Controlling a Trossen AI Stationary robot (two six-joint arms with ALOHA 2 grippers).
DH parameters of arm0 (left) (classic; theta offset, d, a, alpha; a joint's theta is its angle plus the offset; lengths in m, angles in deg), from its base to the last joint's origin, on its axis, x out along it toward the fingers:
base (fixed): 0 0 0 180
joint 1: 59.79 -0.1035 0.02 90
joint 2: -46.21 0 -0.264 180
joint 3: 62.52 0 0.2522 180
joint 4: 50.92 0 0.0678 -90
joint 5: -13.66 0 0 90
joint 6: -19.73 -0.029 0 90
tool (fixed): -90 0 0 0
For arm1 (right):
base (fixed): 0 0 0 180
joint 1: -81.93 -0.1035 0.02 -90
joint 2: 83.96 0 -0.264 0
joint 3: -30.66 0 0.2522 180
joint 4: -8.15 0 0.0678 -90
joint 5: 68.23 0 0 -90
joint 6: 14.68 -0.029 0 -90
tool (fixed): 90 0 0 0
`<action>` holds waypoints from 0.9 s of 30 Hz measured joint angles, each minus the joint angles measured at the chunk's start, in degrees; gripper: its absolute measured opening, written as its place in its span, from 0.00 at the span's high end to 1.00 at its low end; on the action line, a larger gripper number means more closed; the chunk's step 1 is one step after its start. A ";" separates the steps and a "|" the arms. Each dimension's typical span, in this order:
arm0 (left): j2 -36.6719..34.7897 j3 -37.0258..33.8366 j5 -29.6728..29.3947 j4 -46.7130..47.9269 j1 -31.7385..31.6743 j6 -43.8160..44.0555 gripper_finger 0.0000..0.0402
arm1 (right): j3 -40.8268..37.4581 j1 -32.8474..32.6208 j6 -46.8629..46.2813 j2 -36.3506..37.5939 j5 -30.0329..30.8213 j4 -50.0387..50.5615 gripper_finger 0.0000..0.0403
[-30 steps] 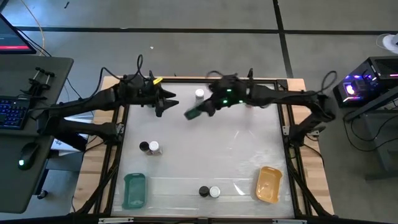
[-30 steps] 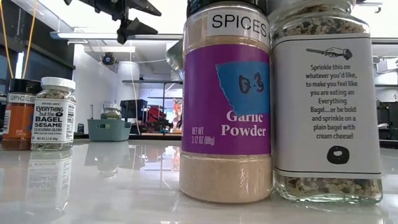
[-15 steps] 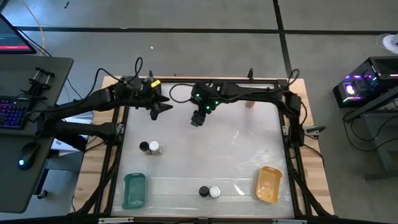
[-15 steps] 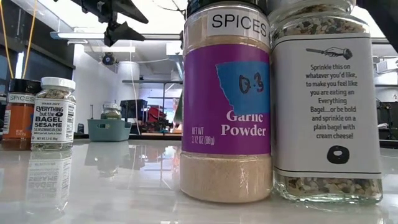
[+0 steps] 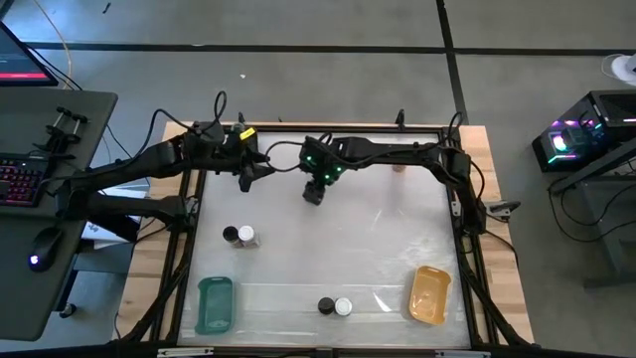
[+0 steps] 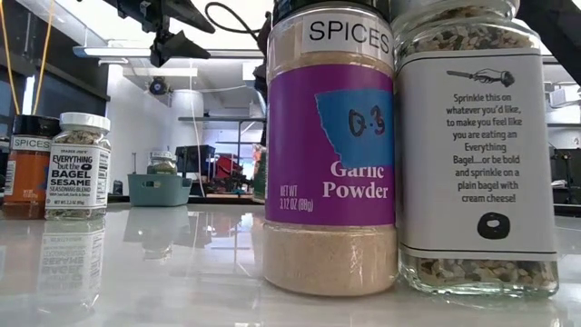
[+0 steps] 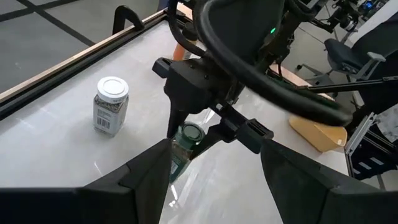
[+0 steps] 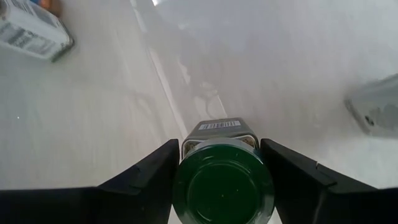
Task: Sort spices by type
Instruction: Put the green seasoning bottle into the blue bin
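near the front edge of the white surface (image 5: 328,249) i see a black-lidded and a white-lidded spice jar (image 5: 334,306) standing side by side, between a teal rectangular tray (image 5: 215,304) and an orange rectangular tray (image 5: 429,294). further left, another black-lidded and white-lidded pair (image 5: 238,236) stands touching. in the low view the front pair fills the frame: a purple-labelled garlic powder jar (image 6: 331,154) and an everything bagel seasoning jar (image 6: 476,145) just beside it, hiding much of the surface behind them.

my right end effector (image 5: 314,191) is over the rear middle of the surface, its fingers (image 8: 148,177) pinching a small green-lidded glass spice jar (image 8: 222,183) from both sides; the left wrist view shows that jar (image 7: 185,140) tilted and gripped above the surface. a white-lidded jar (image 7: 111,104) stands near it. my left end effector (image 5: 245,179) hangs at the rear left with its fingers spread, holding nothing.

beyond the surface there is a grey floor, a desk with a keyboard (image 5: 20,184) on the left and a lit computer case (image 5: 576,134) on the right.
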 joint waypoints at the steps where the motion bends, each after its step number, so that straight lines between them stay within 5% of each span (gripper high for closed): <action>1: 0.00 0.00 0.00 0.00 0.00 0.00 0.42 | -0.01 0.00 -0.10 0.00 0.03 -0.58 0.46; 27: 0.02 0.00 0.00 0.04 0.00 0.05 0.42 | -0.01 0.15 -1.46 0.00 -0.85 -3.14 0.45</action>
